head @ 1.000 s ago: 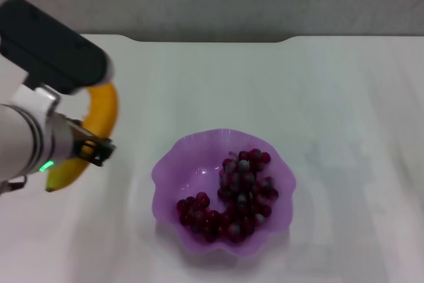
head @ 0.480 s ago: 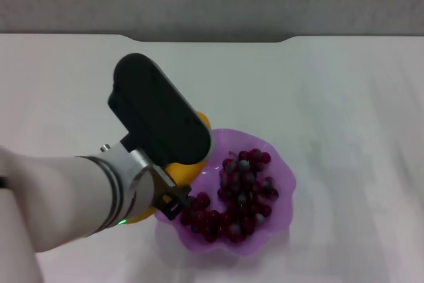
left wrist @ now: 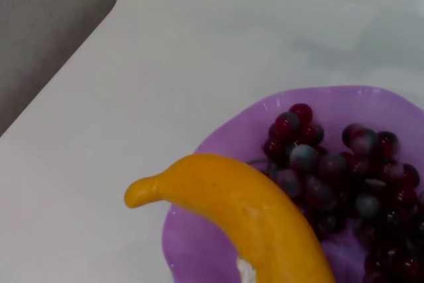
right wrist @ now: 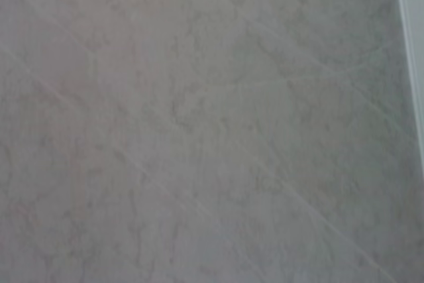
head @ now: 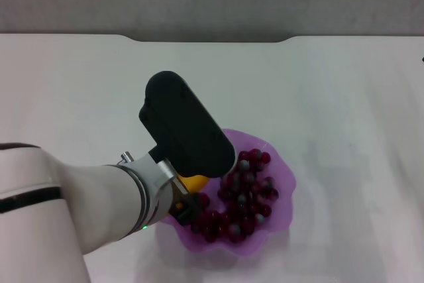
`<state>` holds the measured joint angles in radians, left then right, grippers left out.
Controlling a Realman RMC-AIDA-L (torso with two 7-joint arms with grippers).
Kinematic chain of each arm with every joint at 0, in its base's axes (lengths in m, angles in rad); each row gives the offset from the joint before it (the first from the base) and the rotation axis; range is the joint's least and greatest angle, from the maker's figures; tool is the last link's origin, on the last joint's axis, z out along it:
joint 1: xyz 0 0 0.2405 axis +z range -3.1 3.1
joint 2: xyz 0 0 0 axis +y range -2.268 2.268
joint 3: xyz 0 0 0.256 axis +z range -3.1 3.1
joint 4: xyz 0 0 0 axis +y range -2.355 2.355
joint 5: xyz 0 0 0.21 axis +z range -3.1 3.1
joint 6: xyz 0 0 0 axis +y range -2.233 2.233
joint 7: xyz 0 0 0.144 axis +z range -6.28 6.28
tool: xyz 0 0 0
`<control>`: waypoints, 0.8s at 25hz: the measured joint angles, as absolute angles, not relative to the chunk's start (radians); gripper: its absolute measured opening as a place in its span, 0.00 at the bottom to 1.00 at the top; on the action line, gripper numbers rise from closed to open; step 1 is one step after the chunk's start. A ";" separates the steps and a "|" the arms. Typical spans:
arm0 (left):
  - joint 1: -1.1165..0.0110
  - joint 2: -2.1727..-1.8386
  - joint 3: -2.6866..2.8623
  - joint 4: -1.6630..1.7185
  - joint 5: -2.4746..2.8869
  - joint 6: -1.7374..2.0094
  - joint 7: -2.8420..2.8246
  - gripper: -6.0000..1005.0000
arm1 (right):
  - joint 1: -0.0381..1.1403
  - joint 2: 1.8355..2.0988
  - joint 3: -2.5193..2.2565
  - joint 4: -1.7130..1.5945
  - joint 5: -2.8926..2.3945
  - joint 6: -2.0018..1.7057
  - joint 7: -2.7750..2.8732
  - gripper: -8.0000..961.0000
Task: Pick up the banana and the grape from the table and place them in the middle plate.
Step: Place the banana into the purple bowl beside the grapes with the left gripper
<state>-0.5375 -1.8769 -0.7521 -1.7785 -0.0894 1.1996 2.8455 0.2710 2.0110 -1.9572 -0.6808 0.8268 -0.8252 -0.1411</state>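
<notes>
My left gripper (head: 191, 187) hangs over the near-left part of the purple scalloped middle plate (head: 277, 219), mostly hidden under the arm's black wrist housing (head: 187, 134). It is shut on the yellow-orange banana (head: 193, 181). In the left wrist view the banana (left wrist: 258, 217) hangs above the plate's rim (left wrist: 222, 138), its tip reaching out past the rim over the table. The bunch of dark red-purple grapes (head: 244, 193) lies inside the plate and also shows in the left wrist view (left wrist: 331, 167). The right gripper is out of view.
The white table (head: 331, 97) runs to a notched far edge with grey floor behind. The right wrist view shows only grey floor (right wrist: 199, 124) and a strip of the table's edge (right wrist: 414, 44).
My left arm has carried the banana from the table's left side rightward to above the plate. The grapes and the plate have not moved.
</notes>
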 joint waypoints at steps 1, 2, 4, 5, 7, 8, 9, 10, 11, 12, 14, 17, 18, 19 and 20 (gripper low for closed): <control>-0.539 -1.878 -0.750 -1.776 -0.089 1.199 2.846 0.51 | 0.271 2.011 -1.957 -0.681 0.827 -0.825 -0.141 0.86; -0.540 -1.878 -0.748 -1.776 -0.089 1.199 2.845 0.51 | 0.271 2.011 -1.957 -0.681 0.827 -0.825 -0.141 0.86; -0.546 -1.882 -0.743 -1.769 -0.088 1.198 2.845 0.51 | 0.272 2.011 -1.957 -0.681 0.827 -0.825 -0.141 0.86; -0.549 -1.885 -0.742 -1.763 -0.088 1.198 2.845 0.51 | 0.272 2.011 -1.958 -0.681 0.827 -0.825 -0.141 0.86; -0.559 -1.892 -0.742 -1.749 -0.088 1.198 2.845 0.51 | 0.272 2.011 -1.959 -0.680 0.827 -0.825 -0.141 0.86; -0.563 -1.895 -0.742 -1.743 -0.087 1.197 2.845 0.51 | 0.272 2.011 -1.959 -0.680 0.827 -0.825 -0.141 0.86; -0.567 -1.899 -0.742 -1.736 -0.084 1.197 2.845 0.51 | 0.272 2.011 -1.960 -0.680 0.827 -0.825 -0.141 0.86; -0.568 -1.904 -0.742 -1.730 -0.080 1.197 2.845 0.51 | 0.273 2.011 -1.962 -0.680 0.827 -0.825 -0.141 0.86; -0.569 -1.911 -0.742 -1.721 -0.070 1.197 2.845 0.51 | 0.273 2.011 -1.965 -0.680 0.827 -0.825 -0.141 0.86; -0.570 -1.916 -0.742 -1.714 -0.062 1.197 2.844 0.51 | 0.275 2.011 -1.967 -0.680 0.827 -0.825 -0.141 0.86; -0.571 -1.932 -0.742 -1.694 -0.046 1.202 2.844 0.51 | 0.276 2.011 -1.970 -0.680 0.828 -0.825 -0.141 0.86; -0.580 -1.948 -0.742 -1.665 -0.039 1.206 2.844 0.53 | 0.277 2.011 -1.970 -0.680 0.828 -0.825 -0.141 0.86; -0.582 -1.951 -0.742 -1.657 -0.039 1.207 2.844 0.55 | 0.278 2.011 -1.970 -0.680 0.828 -0.825 -0.141 0.86; -0.583 -1.953 -0.743 -1.652 -0.040 1.207 2.844 0.57 | 0.278 2.011 -1.970 -0.679 0.828 -0.825 -0.141 0.86; -0.583 -1.954 -0.743 -1.650 -0.041 1.205 2.844 0.58 | 0.278 2.011 -1.970 -0.679 0.828 -0.825 -0.141 0.86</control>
